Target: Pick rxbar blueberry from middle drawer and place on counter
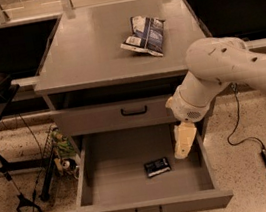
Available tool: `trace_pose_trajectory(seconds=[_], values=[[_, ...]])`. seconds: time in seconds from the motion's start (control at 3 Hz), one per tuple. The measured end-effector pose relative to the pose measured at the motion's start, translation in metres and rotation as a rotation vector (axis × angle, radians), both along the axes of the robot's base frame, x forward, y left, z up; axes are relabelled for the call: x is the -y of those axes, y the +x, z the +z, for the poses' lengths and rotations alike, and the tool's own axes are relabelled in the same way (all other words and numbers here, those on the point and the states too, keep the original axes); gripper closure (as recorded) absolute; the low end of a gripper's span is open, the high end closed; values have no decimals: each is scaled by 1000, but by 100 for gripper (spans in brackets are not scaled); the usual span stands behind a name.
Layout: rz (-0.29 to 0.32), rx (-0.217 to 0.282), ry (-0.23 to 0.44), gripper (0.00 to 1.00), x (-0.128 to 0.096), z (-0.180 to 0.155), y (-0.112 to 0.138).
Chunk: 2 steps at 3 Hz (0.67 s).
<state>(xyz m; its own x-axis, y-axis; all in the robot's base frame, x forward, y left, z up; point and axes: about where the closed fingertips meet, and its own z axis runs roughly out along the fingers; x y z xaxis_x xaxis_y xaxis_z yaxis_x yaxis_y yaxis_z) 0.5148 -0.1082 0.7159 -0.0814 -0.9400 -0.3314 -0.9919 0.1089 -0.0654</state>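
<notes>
**Over the open drawer: bar not yet lifted**

Up top, the desk (90, 59), the broad grey surface of the cabinet where the bar must end up, carries only a blue-and-white chip bag (144, 35) toward its back right. The bar is not on it, so the placing is entirely to come.

Beneath a shut upper drawer front (89, 119), the middle drawer (121, 186) stands pulled well out with its plain grey floor open to view. Access, as far as can be judged, needs no further work.

The white arm (228, 67) comes in from the right, crosses in front of the cabinet's right edge and bends downward. At its end the cream-coloured hand (184, 142) hangs pointing down within the drawer's opening, close to the right wall and toward the back. Whether it is spread or clenched cannot be told from this view. It grasps nothing of the task, since the bar lies free.

The rxbar blueberry (157, 167), a small dark wrapper with pale print, lies flat and slightly skewed on the drawer floor, a little right of the middle. It is near the hand but apart from it, offset toward the drawer's middle and somewhat nearer the drawer front, with bare grey floor showing between the two.

By my reading the work stands at the approach. The drawer is open and the hand is inside. Closing over the bar, grasping it, lifting it out, carrying it up to the desk and letting go all remain.
</notes>
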Motion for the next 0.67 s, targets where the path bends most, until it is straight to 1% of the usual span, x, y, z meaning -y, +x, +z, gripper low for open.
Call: trace_pose_trajectory(seconds=[0.33,0.67], values=[[8,-16,28,0,-8,-20,0],[27,-26,78,0,-19,-64,3]])
